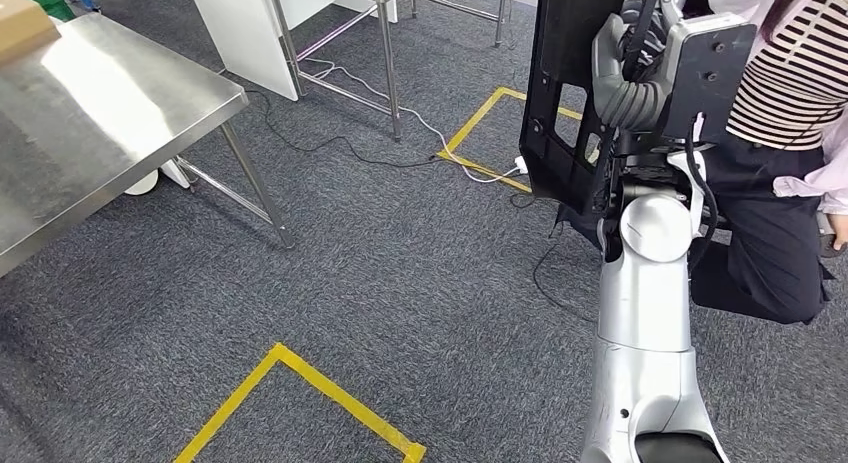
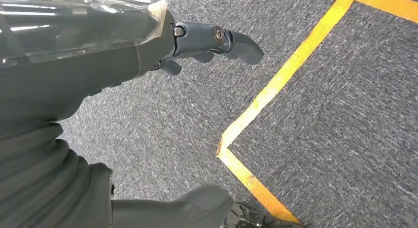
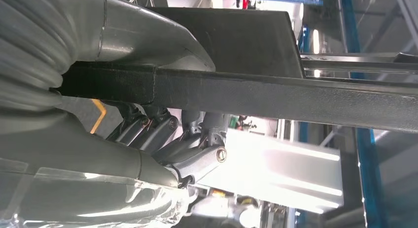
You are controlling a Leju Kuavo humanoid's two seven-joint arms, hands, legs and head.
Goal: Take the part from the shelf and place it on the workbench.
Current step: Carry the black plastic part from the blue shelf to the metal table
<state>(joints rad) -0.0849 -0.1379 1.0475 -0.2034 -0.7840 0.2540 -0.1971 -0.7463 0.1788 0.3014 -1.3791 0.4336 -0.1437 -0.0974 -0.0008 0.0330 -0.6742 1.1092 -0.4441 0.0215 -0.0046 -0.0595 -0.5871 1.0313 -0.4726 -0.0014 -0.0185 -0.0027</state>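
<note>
The part [image 1: 562,83], a flat black panel with cut-out openings, stands upright in the upper right of the head view, and my right hand [image 1: 640,78] has hold of it. In the right wrist view its dark edge [image 3: 276,92] runs across the frame with my thumb lying over one face and my darker fingers [image 3: 162,132] curled against the other, so I judge the grip closed firmly around the panel. My left hand [image 2: 148,46] hangs over the grey carpet [image 2: 162,134] with nothing in it; one finger sticks out straight and the thumb sits apart from it, so I read it as loosely open. The workbench [image 1: 95,123], a steel table, fills the upper left of the head view, well apart from the panel, with carpet and a yellow tape corner [image 1: 300,378] at lower centre between us. A second taped square [image 1: 490,133] lies on the floor near the panel's lower edge, and cables trail across it. A person in a striped top [image 1: 800,73] is just beside my right arm at the right edge. The pick from the shelf looks done; I am in the carrying step. Next I need to turn and walk left toward the bench, keeping the panel clear of the person and the table leg [image 1: 255,183], then lower it flat onto the steel top before letting go.
</note>
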